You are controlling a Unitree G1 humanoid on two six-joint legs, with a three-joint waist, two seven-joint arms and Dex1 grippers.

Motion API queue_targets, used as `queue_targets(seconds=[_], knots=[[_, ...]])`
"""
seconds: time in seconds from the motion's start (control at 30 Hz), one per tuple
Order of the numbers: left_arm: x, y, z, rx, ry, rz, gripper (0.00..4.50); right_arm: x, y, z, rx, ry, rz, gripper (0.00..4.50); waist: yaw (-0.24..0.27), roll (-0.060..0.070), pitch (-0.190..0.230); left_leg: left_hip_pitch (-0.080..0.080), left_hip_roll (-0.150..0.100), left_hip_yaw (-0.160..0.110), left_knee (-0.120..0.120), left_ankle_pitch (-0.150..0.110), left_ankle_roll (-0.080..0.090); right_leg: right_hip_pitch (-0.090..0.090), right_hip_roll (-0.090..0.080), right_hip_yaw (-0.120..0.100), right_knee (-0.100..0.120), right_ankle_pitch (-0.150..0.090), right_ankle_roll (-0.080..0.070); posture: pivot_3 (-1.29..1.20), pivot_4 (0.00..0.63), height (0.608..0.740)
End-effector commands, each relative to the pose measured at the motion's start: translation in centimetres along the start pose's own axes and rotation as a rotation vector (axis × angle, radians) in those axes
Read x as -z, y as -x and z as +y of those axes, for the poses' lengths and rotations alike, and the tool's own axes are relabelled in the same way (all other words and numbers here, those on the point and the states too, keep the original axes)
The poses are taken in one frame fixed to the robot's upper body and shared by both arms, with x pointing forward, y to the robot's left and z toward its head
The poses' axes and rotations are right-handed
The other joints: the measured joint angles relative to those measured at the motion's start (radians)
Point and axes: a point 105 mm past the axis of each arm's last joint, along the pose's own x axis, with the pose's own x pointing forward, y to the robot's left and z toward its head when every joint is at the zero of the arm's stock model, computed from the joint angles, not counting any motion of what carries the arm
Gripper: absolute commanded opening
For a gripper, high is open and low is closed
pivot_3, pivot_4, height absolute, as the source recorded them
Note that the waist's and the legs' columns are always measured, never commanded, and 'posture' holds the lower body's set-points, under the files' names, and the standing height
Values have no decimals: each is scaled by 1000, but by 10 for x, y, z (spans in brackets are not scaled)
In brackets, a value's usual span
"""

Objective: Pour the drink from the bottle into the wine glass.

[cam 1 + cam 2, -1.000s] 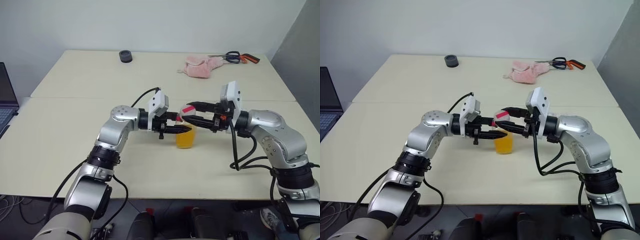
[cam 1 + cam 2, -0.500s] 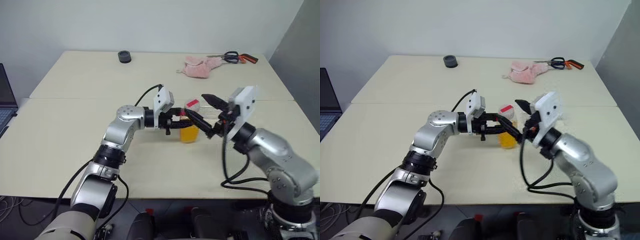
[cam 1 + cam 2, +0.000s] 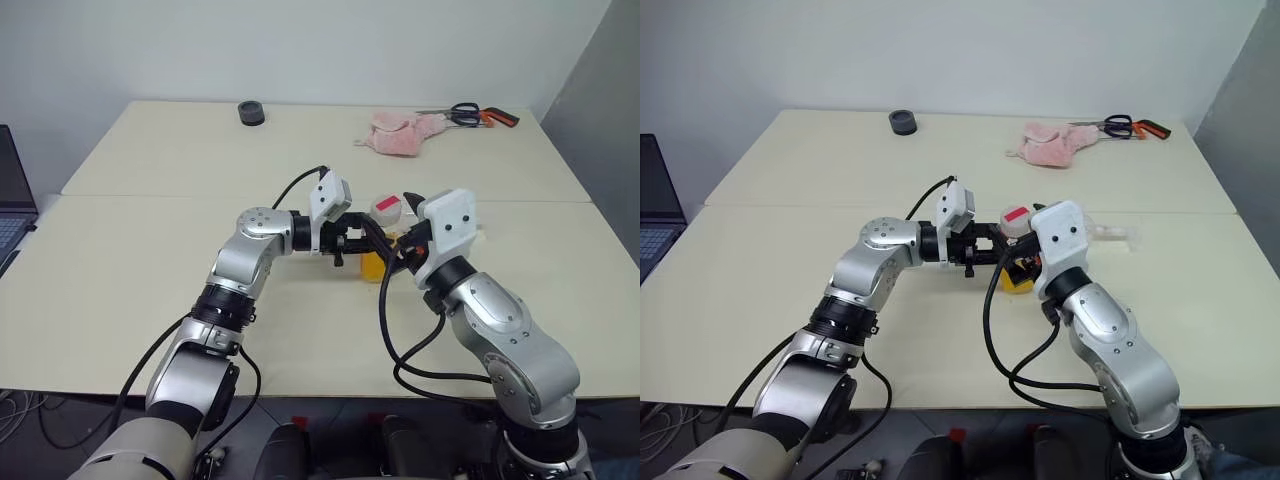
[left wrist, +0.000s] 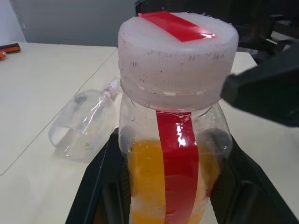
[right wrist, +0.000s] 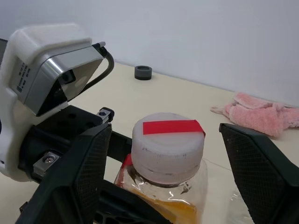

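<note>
— Two pincers meet at the middle of the bench (image 3: 130, 250); what does each one have?

— The left pincer (image 3: 362, 243) is clamped on the bottle (image 4: 174, 154), its black fingers (image 4: 105, 186) pressed against both sides of the clear body. The bottle is held upright above the bench, near the centre.

— And the right one?

— The right pincer (image 5: 166, 154) stands with its fingers (image 5: 86, 163) wide apart, one on each side of the bottle's top, neither touching it. The cap (image 5: 168, 140) sits between them; it is whitish with a red strip across the top.

— How much drink is inside?

— The drink (image 4: 145, 186), orange-yellow, fills the lower part of the bottle; the upper part under the cap is clear. A red stripe runs down the side of the body.

— Where is the wine glass?

— The wine glass (image 4: 81, 126) lies on its side on the bench, just beyond the bottle on the robot's right, its bowl empty and its stem (image 3: 1118, 233) pointing away to the right.

— Anything else on the bench?

— A pink cloth (image 3: 400, 134) and a pair of scissors (image 3: 470, 114) at the far right edge, well apart from the bottle, and a small dark ring (image 3: 251, 112) at the far left. A laptop (image 3: 12, 205) shows at the left border.
</note>
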Motion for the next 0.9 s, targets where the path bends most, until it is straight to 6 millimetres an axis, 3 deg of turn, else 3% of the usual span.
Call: queue_targets(seconds=[0.03, 0.17, 0.2, 0.33, 0.5, 0.7, 0.9], knots=[[-18, 0, -1, 20, -69, -34, 1734, -9, -1, -1, 6, -3, -45, 3368, 0, 0, 0, 0, 0, 0, 0, 0, 0, 0, 0, 0, 0, 0, 0, 0, 150, 740], [-17, 1, -1, 22, -69, -30, 1734, -10, -3, 0, 0, -1, -58, 2001, 0, 0, 0, 0, 0, 0, 0, 0, 0, 0, 0, 0, 0, 0, 0, 0, 150, 740], [-17, 2, -2, 22, -69, -29, 1734, -11, -3, 2, -10, 5, -63, 1866, 0, 0, 0, 0, 0, 0, 0, 0, 0, 0, 0, 0, 0, 0, 0, 0, 150, 740], [-16, 3, -2, 25, -67, -25, 1734, -13, -3, 9, -67, 8, -88, 1868, 0, 0, 0, 0, 0, 0, 0, 0, 0, 0, 0, 0, 0, 0, 0, 0, 150, 740], [-16, 8, -7, 74, -52, -12, 1730, -18, 0, 26, -356, 1, -147, 1868, -1, 0, 0, 0, 0, 0, 0, 0, 0, 0, 0, 0, 0, 0, 0, 0, 150, 740], [-17, 16, -7, 119, -61, 11, 1709, -2, -4, 11, -637, -12, -45, 1868, -1, 0, 0, 0, 0, 1, 0, 0, 0, 0, 0, 0, 0, 0, 0, 0, 150, 740], [-20, 19, -7, 134, -79, 19, 1706, 8, -6, -3, -714, -51, 28, 1868, -1, 0, 0, 0, 0, 0, 0, 0, 0, 0, 0, 0, 0, 0, 0, 0, 150, 740]])
